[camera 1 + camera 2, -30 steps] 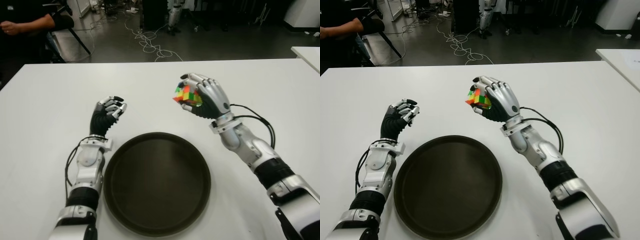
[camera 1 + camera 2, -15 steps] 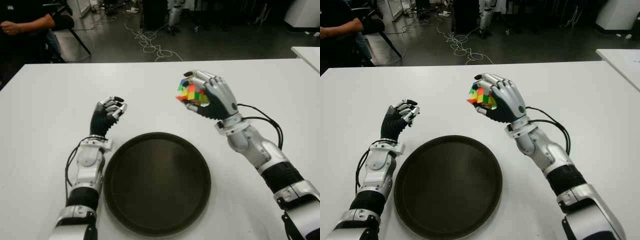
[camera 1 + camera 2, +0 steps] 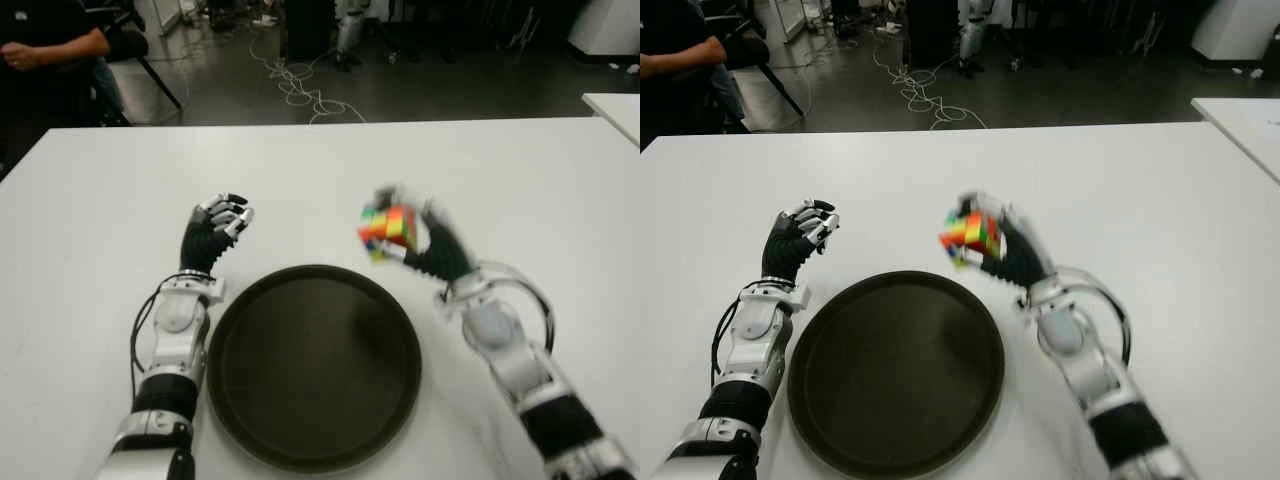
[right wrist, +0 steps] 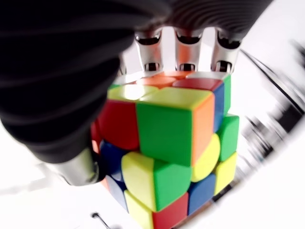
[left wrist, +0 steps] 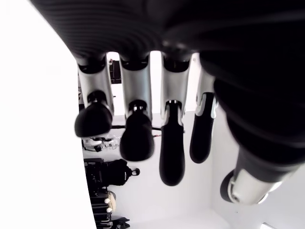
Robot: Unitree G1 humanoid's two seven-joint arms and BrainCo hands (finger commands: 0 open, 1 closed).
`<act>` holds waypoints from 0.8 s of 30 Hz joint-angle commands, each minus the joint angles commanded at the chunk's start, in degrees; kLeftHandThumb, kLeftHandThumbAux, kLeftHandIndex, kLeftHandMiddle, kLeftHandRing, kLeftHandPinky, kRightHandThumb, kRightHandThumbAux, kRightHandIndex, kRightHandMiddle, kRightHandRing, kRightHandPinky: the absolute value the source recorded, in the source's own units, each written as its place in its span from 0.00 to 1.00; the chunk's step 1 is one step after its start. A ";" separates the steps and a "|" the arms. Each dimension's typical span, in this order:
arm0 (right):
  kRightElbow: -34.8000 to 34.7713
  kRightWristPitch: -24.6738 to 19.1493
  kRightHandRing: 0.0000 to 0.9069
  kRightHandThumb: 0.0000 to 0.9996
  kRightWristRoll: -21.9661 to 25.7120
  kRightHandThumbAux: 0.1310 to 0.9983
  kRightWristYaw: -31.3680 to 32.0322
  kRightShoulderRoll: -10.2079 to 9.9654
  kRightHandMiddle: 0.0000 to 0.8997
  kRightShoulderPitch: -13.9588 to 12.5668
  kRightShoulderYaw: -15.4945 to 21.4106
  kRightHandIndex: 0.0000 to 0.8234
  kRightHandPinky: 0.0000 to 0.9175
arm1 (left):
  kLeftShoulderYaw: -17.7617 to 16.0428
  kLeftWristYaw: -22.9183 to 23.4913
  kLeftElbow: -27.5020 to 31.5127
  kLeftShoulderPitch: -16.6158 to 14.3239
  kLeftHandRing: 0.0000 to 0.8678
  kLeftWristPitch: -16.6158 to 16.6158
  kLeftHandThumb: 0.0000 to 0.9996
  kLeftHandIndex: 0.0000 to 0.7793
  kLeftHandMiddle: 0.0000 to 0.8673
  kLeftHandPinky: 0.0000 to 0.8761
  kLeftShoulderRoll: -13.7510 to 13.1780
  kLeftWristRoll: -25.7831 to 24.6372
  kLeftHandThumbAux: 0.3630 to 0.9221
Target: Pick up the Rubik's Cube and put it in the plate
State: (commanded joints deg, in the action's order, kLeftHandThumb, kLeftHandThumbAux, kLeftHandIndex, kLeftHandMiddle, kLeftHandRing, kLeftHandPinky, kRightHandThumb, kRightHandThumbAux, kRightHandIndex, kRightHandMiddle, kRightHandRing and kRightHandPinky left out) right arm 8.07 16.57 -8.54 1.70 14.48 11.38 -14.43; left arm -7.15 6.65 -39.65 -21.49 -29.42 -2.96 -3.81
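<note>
A round dark plate [image 3: 313, 365] sits on the white table [image 3: 100, 200] in front of the robot, and nothing lies in it. The Rubik's Cube [image 3: 387, 228] is not in the plate: it is held up off the table in the right hand [image 3: 425, 248], just beyond the plate's far right rim. In the right wrist view the cube [image 4: 167, 148] fills the hand, with fingers [image 4: 187, 52] curled over its far side and the thumb pressed against the near face, so the grip is firmly closed on it. The hand and forearm are blurred in both eye views.

The left hand [image 3: 213, 232] shows just off the plate's far left edge, beside the rim. Its fingers [image 5: 136, 133] are bent inward with nothing between them.

A black cable [image 3: 515, 285] loops beside the right wrist. Nothing stands between the cube and the plate. Beyond the far edge of the table lies a dark floor with a tangle of white cables [image 3: 300, 85], and a seated person's arm [image 3: 50, 45] shows at the far left. The corner of a 2nd white table [image 3: 615, 105] shows at the far right.
</note>
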 joint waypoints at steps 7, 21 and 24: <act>-3.19 -7.53 0.72 0.70 7.56 0.68 13.75 1.33 0.70 0.93 0.52 0.52 0.72 | 0.11 -0.41 0.28 0.06 0.85 0.30 0.85 0.54 0.66 0.89 0.10 0.08 0.53; 2.00 -16.04 0.73 0.70 23.95 0.68 44.86 4.07 0.70 7.19 1.60 0.52 0.74 | 0.51 -0.75 0.55 0.43 0.85 -0.26 0.85 0.54 0.67 0.89 -0.07 0.44 0.53; 2.51 -17.63 0.73 0.70 25.26 0.68 48.08 4.19 0.70 8.00 2.05 0.52 0.75 | 0.56 -0.56 0.26 0.36 0.85 -0.53 0.85 0.54 0.67 0.89 -0.18 0.34 0.53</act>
State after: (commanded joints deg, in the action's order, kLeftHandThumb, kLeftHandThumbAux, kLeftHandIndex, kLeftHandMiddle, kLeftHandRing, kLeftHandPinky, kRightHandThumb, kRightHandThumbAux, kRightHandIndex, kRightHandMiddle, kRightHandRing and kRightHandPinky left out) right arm 10.58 -1.06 16.71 49.79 18.68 19.38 -12.38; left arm -6.60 6.09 -39.39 -21.14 -29.95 -3.14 -3.47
